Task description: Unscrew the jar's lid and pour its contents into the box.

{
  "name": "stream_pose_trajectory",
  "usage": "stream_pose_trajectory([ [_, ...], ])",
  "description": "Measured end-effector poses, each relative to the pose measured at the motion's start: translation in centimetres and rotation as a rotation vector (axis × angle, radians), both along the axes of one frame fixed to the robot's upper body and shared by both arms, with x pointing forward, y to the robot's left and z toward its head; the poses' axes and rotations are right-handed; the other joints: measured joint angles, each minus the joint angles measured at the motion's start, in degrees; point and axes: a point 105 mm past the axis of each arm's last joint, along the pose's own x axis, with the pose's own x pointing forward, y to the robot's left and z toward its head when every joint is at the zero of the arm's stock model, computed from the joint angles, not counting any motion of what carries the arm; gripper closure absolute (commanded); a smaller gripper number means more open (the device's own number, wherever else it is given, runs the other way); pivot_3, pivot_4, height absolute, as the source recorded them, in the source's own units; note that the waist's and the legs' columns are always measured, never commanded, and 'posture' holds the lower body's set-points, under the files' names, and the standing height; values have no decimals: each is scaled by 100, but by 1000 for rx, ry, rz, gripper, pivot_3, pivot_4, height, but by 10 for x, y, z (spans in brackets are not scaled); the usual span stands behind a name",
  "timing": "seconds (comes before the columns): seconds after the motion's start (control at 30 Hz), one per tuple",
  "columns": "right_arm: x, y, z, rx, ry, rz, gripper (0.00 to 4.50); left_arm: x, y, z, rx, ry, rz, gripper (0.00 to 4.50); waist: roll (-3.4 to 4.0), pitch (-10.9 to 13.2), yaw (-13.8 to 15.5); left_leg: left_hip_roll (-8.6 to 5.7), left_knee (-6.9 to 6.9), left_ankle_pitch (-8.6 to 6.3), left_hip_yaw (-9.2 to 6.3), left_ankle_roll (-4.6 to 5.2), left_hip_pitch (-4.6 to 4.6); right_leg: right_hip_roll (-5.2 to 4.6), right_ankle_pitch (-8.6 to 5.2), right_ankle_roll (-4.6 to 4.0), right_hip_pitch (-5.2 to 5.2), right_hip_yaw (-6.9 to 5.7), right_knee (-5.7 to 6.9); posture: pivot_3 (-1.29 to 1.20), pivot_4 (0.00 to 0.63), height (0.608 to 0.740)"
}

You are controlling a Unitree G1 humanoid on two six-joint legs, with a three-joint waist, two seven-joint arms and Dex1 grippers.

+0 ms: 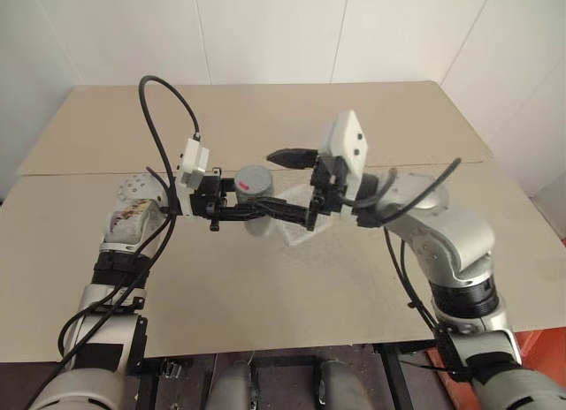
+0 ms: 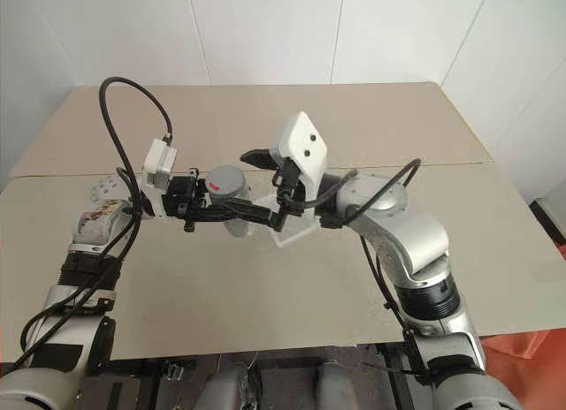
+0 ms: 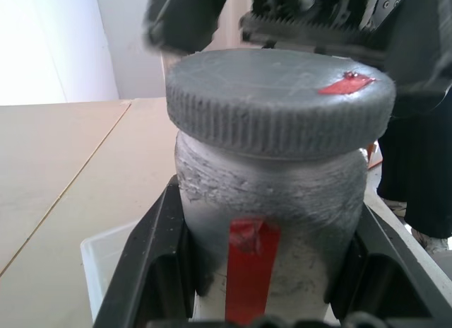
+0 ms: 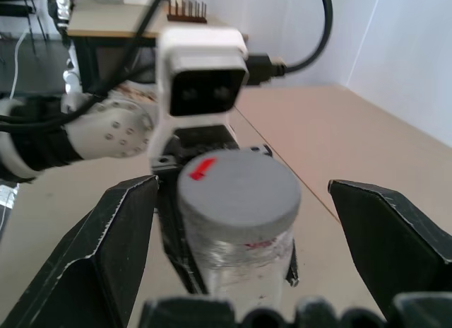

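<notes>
My left gripper point(image 1: 263, 212) is shut on the jar point(image 3: 268, 194), holding it upright above the table. The jar has a cloudy wall with a red strip on it. The grey lid point(image 1: 254, 180) with a red mark sits on the jar's mouth. My right gripper point(image 4: 244, 189) is open, with one finger on each side of the lid and a gap to it on both sides. The clear box point(image 2: 288, 230) lies on the table just to the right of the jar. The contents are hidden by the lid and the cloudy wall.
The tan table point(image 1: 265, 295) reaches well past the box on all sides, with a seam point(image 1: 88, 171) across it behind the arms. White walls stand behind its far edge. Black cables point(image 1: 164, 127) loop above my left wrist.
</notes>
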Motion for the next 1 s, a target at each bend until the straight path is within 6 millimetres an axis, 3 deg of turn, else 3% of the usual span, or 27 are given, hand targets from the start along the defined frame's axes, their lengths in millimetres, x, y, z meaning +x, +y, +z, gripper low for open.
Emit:
stream_pose_trajectory([
  [0.17, 4, 9, 1, -4, 22, -1, 32, 0, 0, 0, 1, -1, -1, 2569, 0, 0, -3, 1, 1, 0, 0, -1, 0, 0, 0, 0, 0, 0, 1, 0, 150, 740],
  [0.4, 3, 14, 0, 5, 81, 34, 1730, 0, 0, 0, 3, -4, 3, 2569, 0, 0, -4, 1, 0, 0, 0, -1, 0, 0, 0, 0, 0, -1, 1, 0, 150, 740],
  [0.57, 5, 12, 7, 50, 131, 34, 1730, -1, 0, 1, 4, -13, 3, 2569, 0, 0, -6, 1, 1, 1, 0, -1, 0, 0, 0, 0, -1, 0, 4, 0, 150, 740],
  [0.7, 15, -9, 41, 184, 125, -42, 1730, 0, 0, -2, 18, -13, 7, 2569, 0, 0, 10, 1, 0, 1, -1, -1, 0, 0, 0, 0, 0, -1, 3, 0, 150, 740],
  [0.77, 20, -23, 45, 196, 112, -105, 1730, 0, 0, -3, 19, -13, 12, 2569, 0, 0, 17, 0, 0, 0, 0, 0, 0, -1, 0, 0, 1, -1, -1, 0, 150, 740],
  [0.9, 34, -60, 17, 126, 90, -317, 1730, 5, -1, -5, 12, -17, 42, 2569, -1, 0, 40, 0, 1, -1, 2, 1, -2, -1, 0, 0, 2, -2, -3, 0, 150, 740],
  [1.0, 39, -98, -27, 33, 109, -496, 1730, 12, -2, -6, 4, -24, 92, 2569, -1, 0, 54, -2, 0, -1, 3, 2, -3, -2, 0, 1, 2, 0, -6, 0, 150, 740],
])
